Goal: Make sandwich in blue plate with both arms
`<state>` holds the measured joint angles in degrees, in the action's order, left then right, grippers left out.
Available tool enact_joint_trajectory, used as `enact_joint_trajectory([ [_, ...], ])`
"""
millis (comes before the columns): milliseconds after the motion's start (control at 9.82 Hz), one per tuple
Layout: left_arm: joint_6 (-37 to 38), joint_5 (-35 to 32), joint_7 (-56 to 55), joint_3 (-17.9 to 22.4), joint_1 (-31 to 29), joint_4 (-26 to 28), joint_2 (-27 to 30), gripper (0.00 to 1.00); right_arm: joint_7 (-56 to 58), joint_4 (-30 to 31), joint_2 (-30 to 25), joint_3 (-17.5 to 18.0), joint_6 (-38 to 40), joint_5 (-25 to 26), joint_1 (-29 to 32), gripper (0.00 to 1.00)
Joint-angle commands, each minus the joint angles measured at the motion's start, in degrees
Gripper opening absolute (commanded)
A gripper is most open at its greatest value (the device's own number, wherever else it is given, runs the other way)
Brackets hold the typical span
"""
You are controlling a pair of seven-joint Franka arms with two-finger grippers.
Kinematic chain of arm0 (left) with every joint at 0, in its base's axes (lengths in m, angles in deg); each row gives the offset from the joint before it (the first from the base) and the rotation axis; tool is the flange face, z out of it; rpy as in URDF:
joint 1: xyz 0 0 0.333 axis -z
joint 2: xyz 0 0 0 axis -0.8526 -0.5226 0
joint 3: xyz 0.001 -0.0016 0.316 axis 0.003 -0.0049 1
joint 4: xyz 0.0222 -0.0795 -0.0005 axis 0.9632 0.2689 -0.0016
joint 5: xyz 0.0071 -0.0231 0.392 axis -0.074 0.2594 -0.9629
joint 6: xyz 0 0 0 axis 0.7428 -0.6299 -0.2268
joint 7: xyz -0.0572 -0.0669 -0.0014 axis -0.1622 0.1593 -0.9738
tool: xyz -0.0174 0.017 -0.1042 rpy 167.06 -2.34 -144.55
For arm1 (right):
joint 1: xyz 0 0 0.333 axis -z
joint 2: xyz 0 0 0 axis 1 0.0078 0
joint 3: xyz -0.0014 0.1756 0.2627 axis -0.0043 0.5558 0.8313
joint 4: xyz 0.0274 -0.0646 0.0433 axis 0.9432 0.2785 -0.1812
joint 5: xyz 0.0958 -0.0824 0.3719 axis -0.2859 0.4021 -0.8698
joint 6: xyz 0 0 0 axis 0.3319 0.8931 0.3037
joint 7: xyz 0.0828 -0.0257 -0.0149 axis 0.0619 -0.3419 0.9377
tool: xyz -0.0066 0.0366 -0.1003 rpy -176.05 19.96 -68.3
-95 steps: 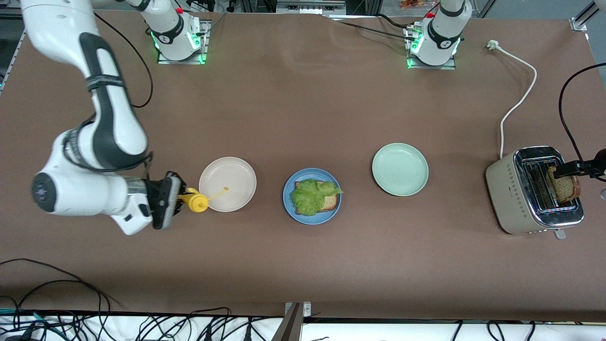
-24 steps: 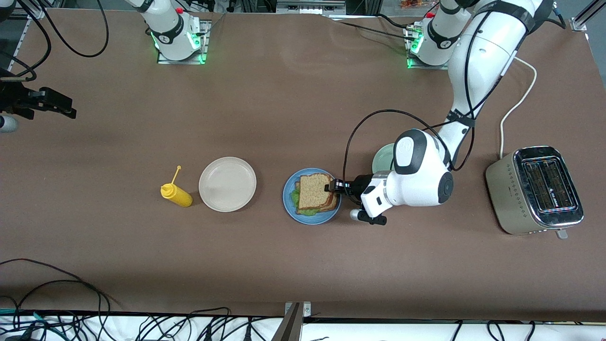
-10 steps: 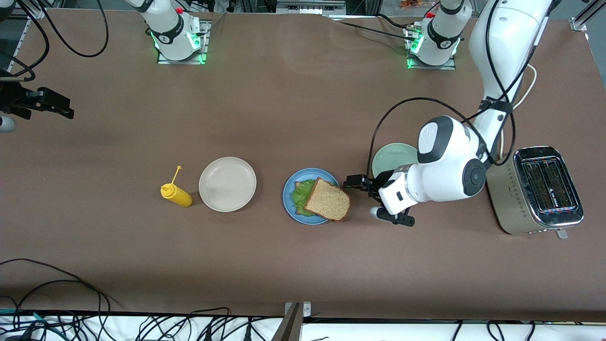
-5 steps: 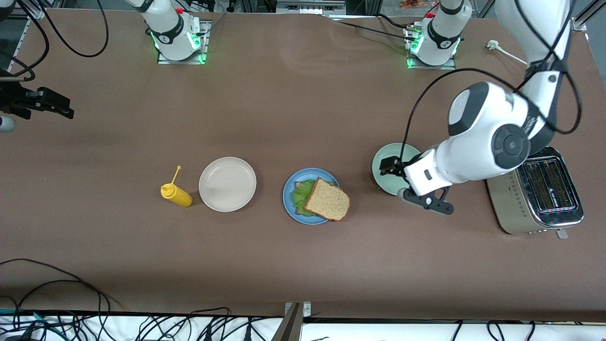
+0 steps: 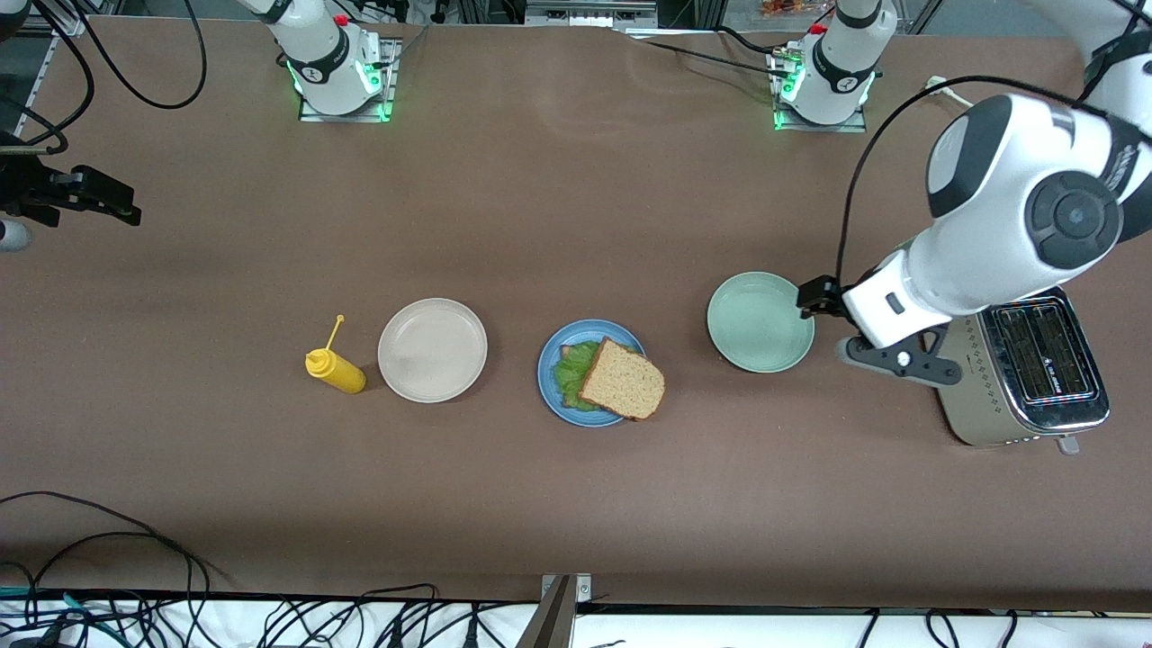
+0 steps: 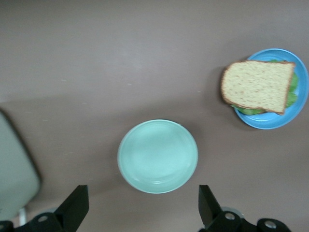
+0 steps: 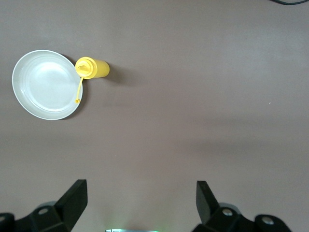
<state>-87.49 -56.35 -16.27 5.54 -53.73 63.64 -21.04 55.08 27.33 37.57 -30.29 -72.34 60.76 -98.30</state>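
The sandwich (image 5: pixel 621 379) lies on the blue plate (image 5: pixel 585 419): a brown bread slice sits askew on green lettuce (image 5: pixel 567 376), its corner hanging over the rim toward the left arm's end of the table. In the left wrist view the sandwich (image 6: pixel 258 86) and the blue plate (image 6: pixel 270 123) show past the pale green plate. My left gripper (image 5: pixel 810 297) hangs open and empty over the pale green plate's edge, fingers (image 6: pixel 77 205) wide apart. At the right arm's end of the table my right gripper (image 5: pixel 115 200) waits, open and empty (image 7: pixel 140 200).
A pale green plate (image 5: pixel 760 322) lies between the blue plate and the silver toaster (image 5: pixel 1026 378). A beige plate (image 5: pixel 432 349) and a yellow squeeze bottle (image 5: pixel 335 369) stand toward the right arm's end. Both arm bases sit at the table's back edge.
The left arm laid a bread slice on the lettuce, let go, then rose and drew back toward the toaster. The right arm set the yellow bottle down, then rose and drew back.
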Motion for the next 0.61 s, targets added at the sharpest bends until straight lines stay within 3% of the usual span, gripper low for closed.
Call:
enact_joint_trajectory([
  [0,1.3,-3.2,-0.7,3.0,-0.3,1.0,5.4,1.0,-0.1,-1.2,0.2,-0.3,0.6,0.9,-0.5,1.0],
  [305,3.1,-2.8,-0.3,5.8,-1.8,2.3,9.5,1.0,0.0,-2.1,0.2,-0.3,1.0,0.8,-0.4,1.0],
  [509,4.5,-2.4,0.3,6.0,-3.2,7.0,14.0,1.0,0.0,-2.1,0.2,-0.3,1.0,0.9,-0.5,1.0],
])
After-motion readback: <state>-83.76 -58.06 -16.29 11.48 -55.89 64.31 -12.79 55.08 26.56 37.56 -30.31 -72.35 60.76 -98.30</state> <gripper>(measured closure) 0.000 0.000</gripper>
